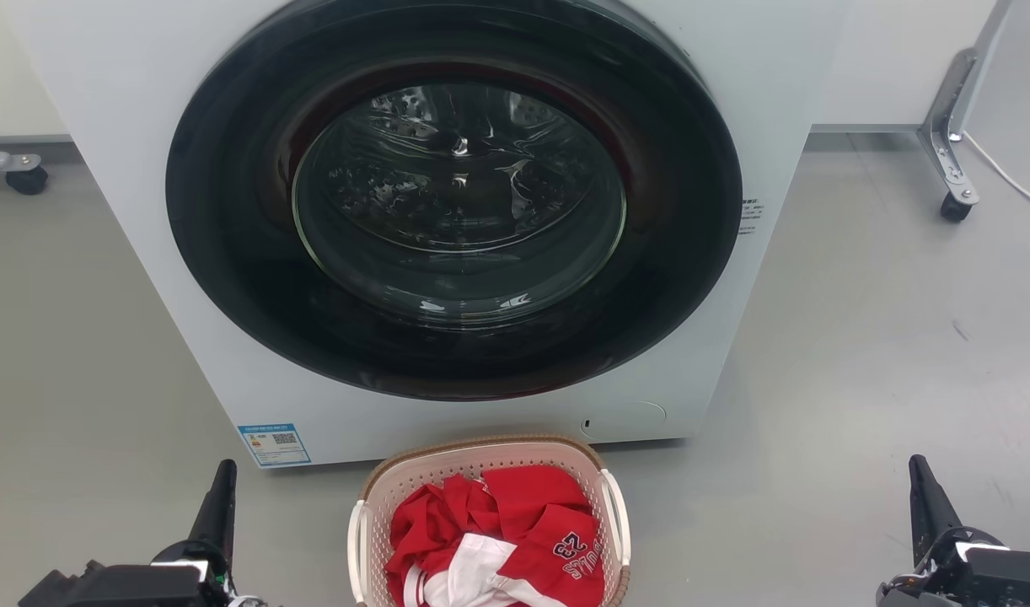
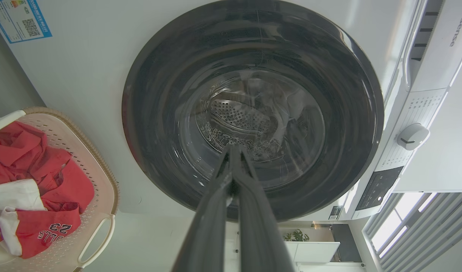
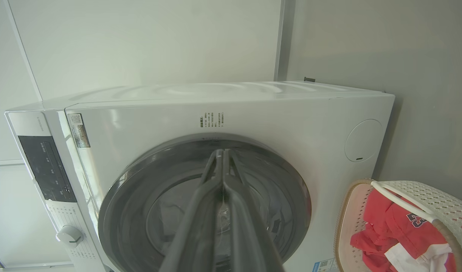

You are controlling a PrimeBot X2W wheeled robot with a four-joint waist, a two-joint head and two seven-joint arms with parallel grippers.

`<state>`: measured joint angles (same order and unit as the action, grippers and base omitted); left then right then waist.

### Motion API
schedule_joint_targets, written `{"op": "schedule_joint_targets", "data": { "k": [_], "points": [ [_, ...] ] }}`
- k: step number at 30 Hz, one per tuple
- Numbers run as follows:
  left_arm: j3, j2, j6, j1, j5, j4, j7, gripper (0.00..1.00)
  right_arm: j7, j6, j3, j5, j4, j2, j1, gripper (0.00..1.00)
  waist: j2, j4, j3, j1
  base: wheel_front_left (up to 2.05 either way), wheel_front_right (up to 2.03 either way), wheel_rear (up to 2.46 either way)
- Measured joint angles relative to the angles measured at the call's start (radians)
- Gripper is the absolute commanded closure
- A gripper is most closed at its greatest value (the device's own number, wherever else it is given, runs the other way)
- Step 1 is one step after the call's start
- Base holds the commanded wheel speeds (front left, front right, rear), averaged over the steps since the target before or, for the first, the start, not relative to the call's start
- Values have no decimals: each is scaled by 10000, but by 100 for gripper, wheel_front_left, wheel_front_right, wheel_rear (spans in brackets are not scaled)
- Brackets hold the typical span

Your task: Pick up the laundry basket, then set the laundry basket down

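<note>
The laundry basket is cream-pink with perforated walls, a brown woven rim and white side handles. It stands on the floor in front of the washer, holding red and white clothes. It shows too at the left of the left wrist view, basket, and at the lower right of the right wrist view, basket. My left gripper is shut, low and to the basket's left, apart from it. My right gripper is shut far to the basket's right. Both sets of fingers, left gripper and right gripper, are pressed together with nothing held.
A white front-loading washer with a dark round door rises right behind the basket. Wheeled frame legs stand at the far right and far left. Grey floor spreads on both sides of the basket.
</note>
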<state>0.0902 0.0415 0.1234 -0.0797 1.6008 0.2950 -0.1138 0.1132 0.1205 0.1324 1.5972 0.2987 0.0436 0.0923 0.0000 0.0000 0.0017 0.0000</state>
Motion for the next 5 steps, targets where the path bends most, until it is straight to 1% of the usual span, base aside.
{"op": "schedule_joint_targets", "data": {
  "k": [5],
  "points": [
    [0, 0, 0, 0, 0, 0, 0, 100, 0, 0, 0, 0, 0, 0, 0, 100, 0, 0, 0, 0, 0, 0, 0]
  ]
}}
